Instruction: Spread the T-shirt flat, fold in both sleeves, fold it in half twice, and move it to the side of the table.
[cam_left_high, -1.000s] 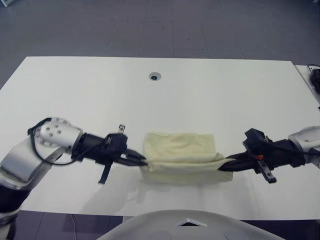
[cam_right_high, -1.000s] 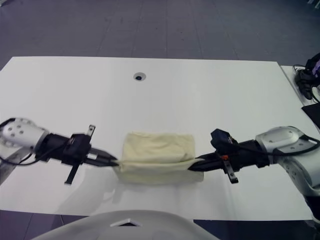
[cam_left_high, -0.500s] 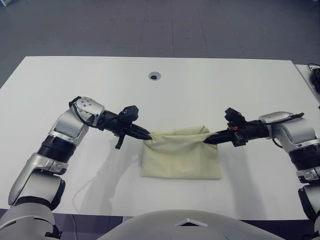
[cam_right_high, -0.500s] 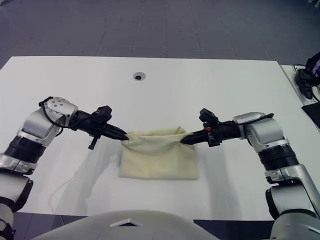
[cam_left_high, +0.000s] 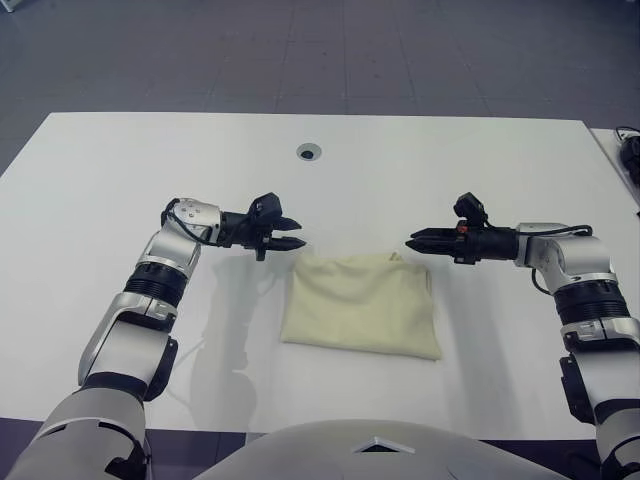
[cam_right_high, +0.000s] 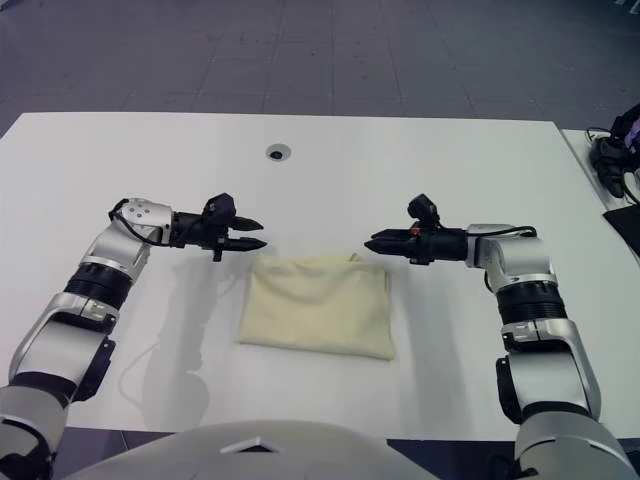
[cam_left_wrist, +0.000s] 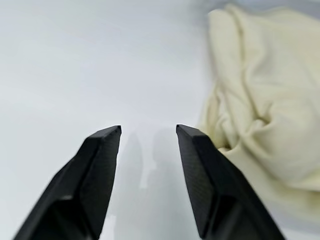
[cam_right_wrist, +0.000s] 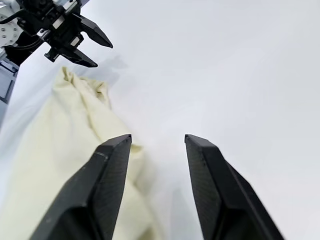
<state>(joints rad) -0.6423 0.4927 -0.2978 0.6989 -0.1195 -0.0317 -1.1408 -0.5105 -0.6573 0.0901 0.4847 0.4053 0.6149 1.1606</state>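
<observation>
Table (cam_left_high: 450, 160): broad white rectangular top, smooth and matte, running left to right across the scene.
T-shirt (cam_left_high: 358, 305): pale yellow soft knit, folded into a thick, roughly rectangular pad. It lies flat on the near middle of the table, between the two grippers.
T-shirt axis: the long side runs left to right, with the near right corner reaching a little nearer than the left one.
T-shirt edges: the near edge is smooth and even, while the far edge is bunched and wrinkled, with loose layers showing at its corners.
Left gripper (cam_left_high: 300, 232): two black, wedge-shaped matte fingers, spread apart and holding nothing. It sits just left of the shirt's far left corner, apart from the cloth, its tips pointing right.
Right gripper (cam_left_high: 412, 243): the same black fingers, parted and empty, near the far right corner, its tips pointing left.
Hole (cam_left_high: 310, 152): small round grey-rimmed opening in the far middle of the table.
</observation>
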